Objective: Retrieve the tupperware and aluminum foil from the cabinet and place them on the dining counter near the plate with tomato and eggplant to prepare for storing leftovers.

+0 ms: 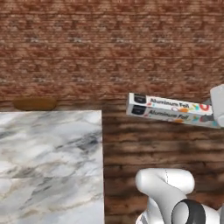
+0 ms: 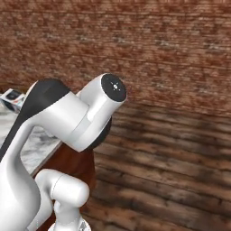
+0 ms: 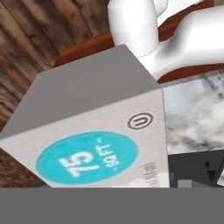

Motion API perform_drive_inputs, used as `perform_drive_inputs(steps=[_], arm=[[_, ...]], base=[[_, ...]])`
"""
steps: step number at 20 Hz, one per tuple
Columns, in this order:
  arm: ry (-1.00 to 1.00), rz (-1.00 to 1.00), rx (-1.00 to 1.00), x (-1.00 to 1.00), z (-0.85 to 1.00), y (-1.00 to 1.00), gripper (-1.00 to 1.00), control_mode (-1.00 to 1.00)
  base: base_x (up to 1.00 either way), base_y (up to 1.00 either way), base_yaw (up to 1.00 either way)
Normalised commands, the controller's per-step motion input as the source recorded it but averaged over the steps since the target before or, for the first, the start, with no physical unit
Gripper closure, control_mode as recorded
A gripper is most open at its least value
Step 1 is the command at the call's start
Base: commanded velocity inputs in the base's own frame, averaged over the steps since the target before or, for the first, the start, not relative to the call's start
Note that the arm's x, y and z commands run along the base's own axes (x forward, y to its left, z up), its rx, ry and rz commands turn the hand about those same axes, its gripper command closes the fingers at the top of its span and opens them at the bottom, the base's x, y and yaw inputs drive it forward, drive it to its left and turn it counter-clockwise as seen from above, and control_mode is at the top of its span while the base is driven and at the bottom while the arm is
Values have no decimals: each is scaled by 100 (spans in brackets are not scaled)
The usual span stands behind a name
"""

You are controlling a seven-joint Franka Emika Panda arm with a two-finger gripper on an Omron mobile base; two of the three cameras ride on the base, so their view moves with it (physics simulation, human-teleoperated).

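The aluminum foil (image 1: 173,109), a long white and pale-blue carton with a dark end, hangs level in the air above the wooden floor, just right of the dining counter's (image 1: 48,162) corner. My gripper (image 1: 213,113) is shut on the carton's right end at the frame's right edge. In the hand view the carton (image 3: 96,131) is pressed close to the camera, showing a teal round label. Its dark end (image 2: 11,97) peeks past my arm in the right base view. The tupperware, the plate and the cabinet are out of view.
A red-brown brick wall (image 1: 109,43) runs across the back. Dark wooden floor planks (image 1: 157,148) lie right of the marble top. A brown rounded stool seat (image 1: 35,103) sits at the counter's far edge. My own arm (image 2: 63,122) hides much of the counter in the right base view.
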Motion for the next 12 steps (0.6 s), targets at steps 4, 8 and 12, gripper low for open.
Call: perform_drive_inputs(steps=[4, 8, 12], arm=[[0, 0, 0, 0, 0, 0, 100, 100], [0, 0, 0, 0, 0, 0, 100, 100], [0, 0, 0, 0, 0, 0, 100, 100]], base=[[100, -5, 60], [100, -9, 58], [100, -34, 50]])
